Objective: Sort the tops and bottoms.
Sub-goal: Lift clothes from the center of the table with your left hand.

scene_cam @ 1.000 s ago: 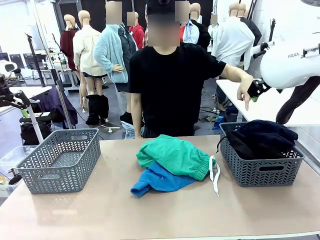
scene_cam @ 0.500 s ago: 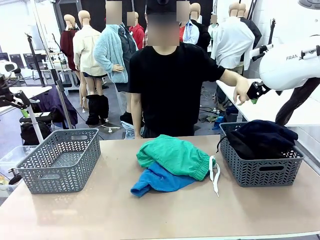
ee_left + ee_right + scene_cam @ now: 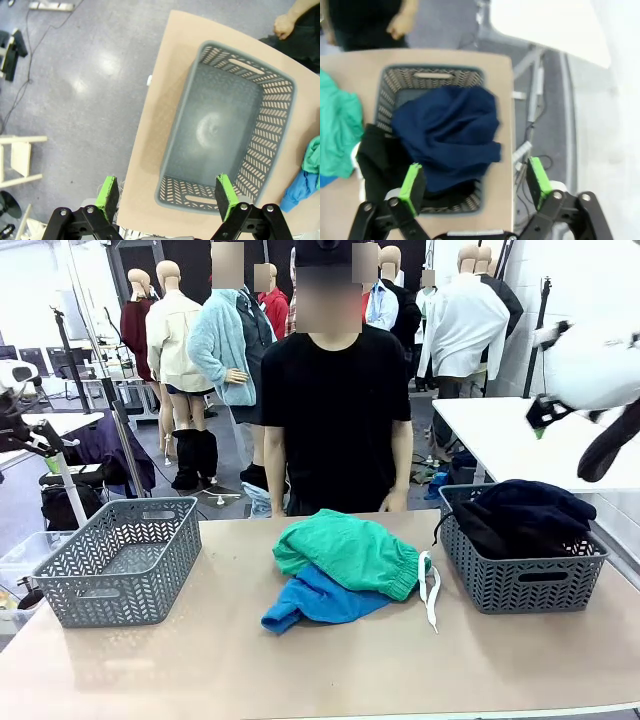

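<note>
Green shorts point(image 3: 348, 549) with a long white drawstring point(image 3: 430, 590) lie mid-table, over a blue garment point(image 3: 318, 598). The shorts also show at the left edge point(image 3: 337, 130) of the right wrist view. A dark navy garment point(image 3: 530, 502) point(image 3: 449, 135) and a black garment point(image 3: 492, 532) point(image 3: 376, 160) fill the right grey basket point(image 3: 520, 580) point(image 3: 432, 75). My right gripper point(image 3: 475, 187) hangs open high above that basket; in the front view it is up at the right point(image 3: 540, 418). My left gripper point(image 3: 167, 197) stands open high over the left grey basket point(image 3: 280, 95) point(image 3: 120, 560), which holds nothing.
A person in a black T-shirt point(image 3: 338, 410) stands at the table's far edge, arms down, one hand point(image 3: 285, 22) near the left basket's far corner. A white table point(image 3: 510, 440) stands behind at the right. Floor and cables lie beyond the table's left edge.
The person has drawn the outstretched arm back to their side. My right arm has swung to the right, away from the basket.
</note>
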`<act>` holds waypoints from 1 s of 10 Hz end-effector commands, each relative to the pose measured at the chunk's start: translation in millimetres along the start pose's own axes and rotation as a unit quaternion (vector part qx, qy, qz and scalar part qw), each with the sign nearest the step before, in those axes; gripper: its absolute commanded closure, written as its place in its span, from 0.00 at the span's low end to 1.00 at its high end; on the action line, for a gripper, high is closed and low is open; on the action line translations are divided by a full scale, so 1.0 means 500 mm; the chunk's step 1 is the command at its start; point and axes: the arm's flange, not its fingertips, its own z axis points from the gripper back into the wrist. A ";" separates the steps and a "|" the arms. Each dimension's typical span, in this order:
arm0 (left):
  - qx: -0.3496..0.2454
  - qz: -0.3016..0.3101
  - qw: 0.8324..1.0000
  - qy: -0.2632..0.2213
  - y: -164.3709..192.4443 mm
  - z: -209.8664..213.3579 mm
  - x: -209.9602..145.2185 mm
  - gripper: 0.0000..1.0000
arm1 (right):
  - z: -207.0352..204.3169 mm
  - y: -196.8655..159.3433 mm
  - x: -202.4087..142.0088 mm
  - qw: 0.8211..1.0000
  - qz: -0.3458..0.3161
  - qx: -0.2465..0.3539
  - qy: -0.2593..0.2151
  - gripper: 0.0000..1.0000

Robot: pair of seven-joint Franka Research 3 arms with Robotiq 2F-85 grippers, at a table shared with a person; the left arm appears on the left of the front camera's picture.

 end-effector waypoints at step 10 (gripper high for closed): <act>-0.041 -0.365 0.929 -0.035 -0.506 -0.021 -0.238 0.00 | -0.081 -0.428 -0.220 0.950 -0.306 -0.014 0.066 0.00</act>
